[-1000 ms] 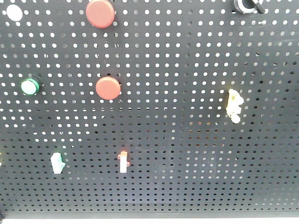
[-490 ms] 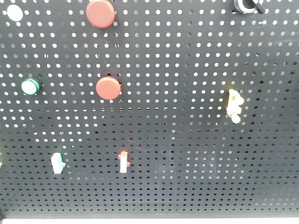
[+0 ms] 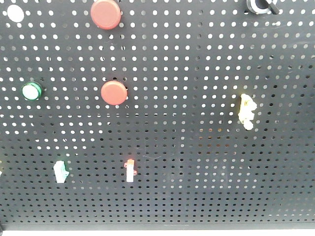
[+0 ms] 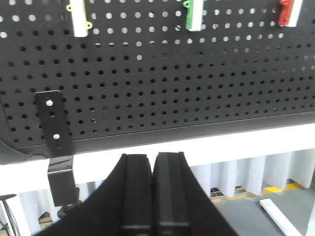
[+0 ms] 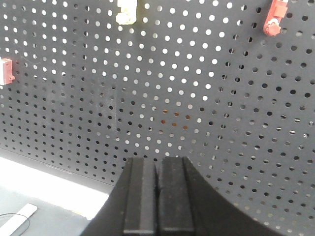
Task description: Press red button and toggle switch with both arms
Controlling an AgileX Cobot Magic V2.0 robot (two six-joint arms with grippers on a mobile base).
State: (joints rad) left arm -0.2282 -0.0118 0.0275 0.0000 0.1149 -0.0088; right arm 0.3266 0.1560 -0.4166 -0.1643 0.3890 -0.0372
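In the front view two red buttons sit on the black pegboard (image 3: 197, 162): one at the top (image 3: 105, 13), one lower (image 3: 113, 92). The toggle switch (image 3: 261, 6), a black knob with a white ring, is cut by the top edge at the right. No gripper shows in the front view. My left gripper (image 4: 153, 158) is shut and empty, below the pegboard's bottom edge (image 4: 162, 130). My right gripper (image 5: 158, 161) is shut and empty, facing the lower pegboard (image 5: 206, 113). No red button or toggle switch shows in the wrist views.
A green button (image 3: 31, 91) and a white one (image 3: 15, 13) sit at the left. Small rocker switches hang lower: green (image 3: 60, 171), red (image 3: 130, 170), yellow (image 3: 246, 111). A black bracket (image 4: 53, 129) holds the board's lower left corner.
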